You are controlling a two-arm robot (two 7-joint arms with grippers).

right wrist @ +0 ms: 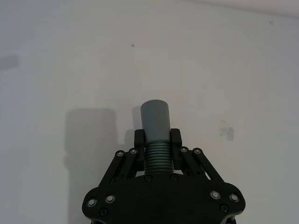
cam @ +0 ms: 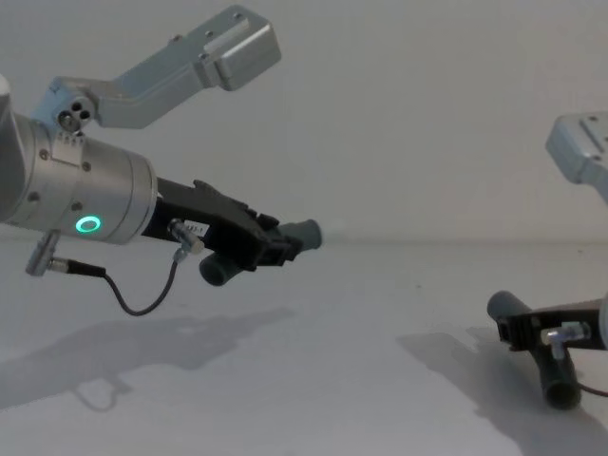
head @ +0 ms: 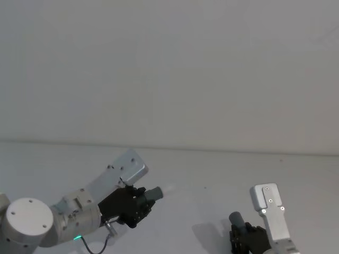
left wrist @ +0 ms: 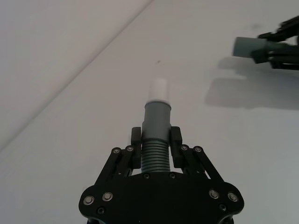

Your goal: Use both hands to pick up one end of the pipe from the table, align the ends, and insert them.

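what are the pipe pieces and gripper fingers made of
White-tipped pipe piece in left gripper: matte grey, ribbed, probably flexible plastic or rubber; white stub looks hard plastic. Plain pipe piece in right gripper: same look. Fingers: matte black, likely plastic.

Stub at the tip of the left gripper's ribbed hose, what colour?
White; the narrow stub shows best in the left wrist view.

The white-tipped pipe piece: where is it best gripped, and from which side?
Grip the white-tipped piece by the ribbed stretch just behind the smooth collar, coming from the rear, one finger on each flank, as the left pincer holds it. That leaves the collar and white stub free to enter the open-mouthed piece in the right pincer; the ribs probably resist slipping.
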